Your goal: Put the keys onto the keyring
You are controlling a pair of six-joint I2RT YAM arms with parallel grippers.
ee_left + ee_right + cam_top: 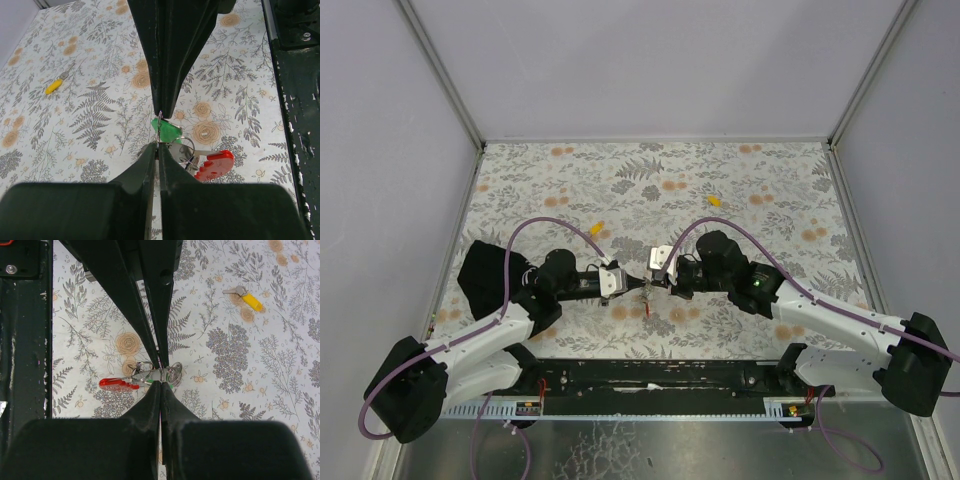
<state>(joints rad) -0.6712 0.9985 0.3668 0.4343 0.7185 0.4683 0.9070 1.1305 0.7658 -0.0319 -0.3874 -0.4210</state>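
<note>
Both arms reach in to mid-table and meet tip to tip over the floral cloth.

Left gripper: fingers clenched flat together. In its own wrist view we see wire of the keyring coming straight out from between the tips, so we read it as pinching the keyring's metal ring.

Right gripper: fingers likewise pressed tight, coming in from the opposite side. Its tip sits at a fine wire loop just beside the green key. The wire is too thin for us to tell whether it pinches that loop, the ring or nothing.

The keyring lies between the two pairs of fingertips, in the narrow gap where they nearly touch. Its red tab trails off to one side, toward the near edge of the table. From above we see the red part just below the meeting point. It hangs clear of the cloth.

The green key sits in the same bundle, its cap touching the ring and partly overlapped by it.

Two yellow keys lie loose on the cloth, well apart from the grippers. One is beyond the left gripper, the other farther back toward the right.
</note>
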